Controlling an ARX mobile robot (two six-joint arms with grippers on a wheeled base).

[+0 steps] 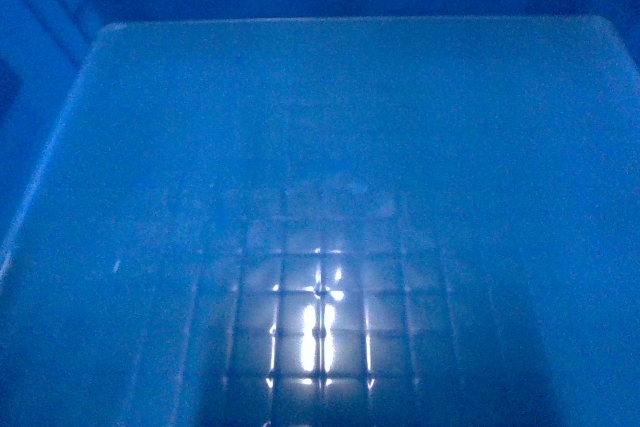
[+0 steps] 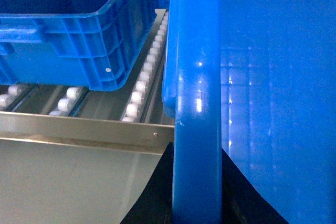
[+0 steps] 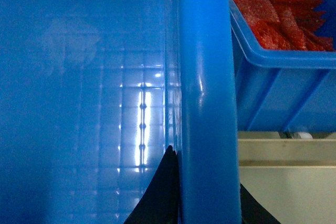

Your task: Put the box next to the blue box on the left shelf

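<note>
The box (image 1: 320,147) fills the head view, showing only its glossy blue floor with a faint grid. My left gripper (image 2: 197,190) is shut on the box's thick left rim (image 2: 197,66), with a black finger on each side of it. My right gripper (image 3: 207,195) is shut on the right rim (image 3: 205,77) in the same way. The blue box (image 2: 79,40), ribbed and open-topped, sits on the roller shelf (image 2: 137,90) just left of the held box, with a narrow strip of rollers between them.
The shelf's metal front rail (image 2: 79,127) runs below the blue box. To the right of the held box, another blue bin (image 3: 283,85) holds red packets (image 3: 278,14) above a pale metal rail (image 3: 289,153).
</note>
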